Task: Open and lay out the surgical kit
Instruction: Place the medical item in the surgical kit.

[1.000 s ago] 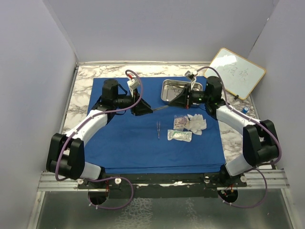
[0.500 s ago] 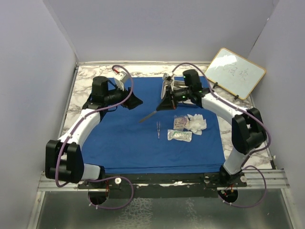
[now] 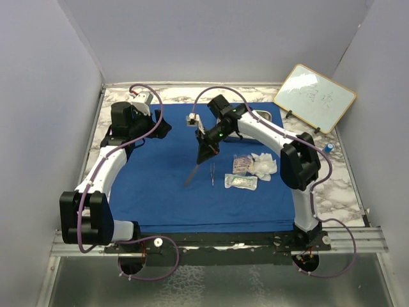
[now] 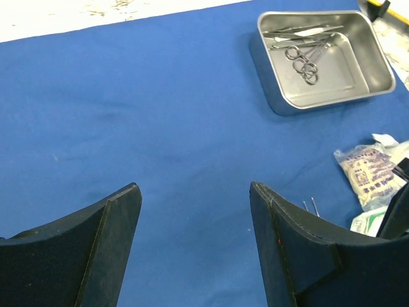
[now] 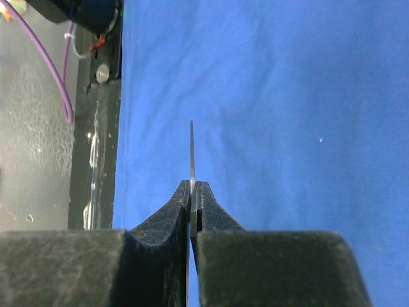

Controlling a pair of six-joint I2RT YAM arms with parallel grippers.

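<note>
- Marble-patterned counter carries a large royal-blue cloth wrap, spread flat.
- Shallow rectangular steel tray sits at the cloth's far right, with ring-handled steel instruments inside.
- Left hand hangs released above bare cloth, grasping nothing.
- Right hand is clenched on a thin steel instrument, angled down over mid-cloth.
- White gauze lies beside two clear packets.
- Slim steel tweezers lie just left of the packets.
</note>
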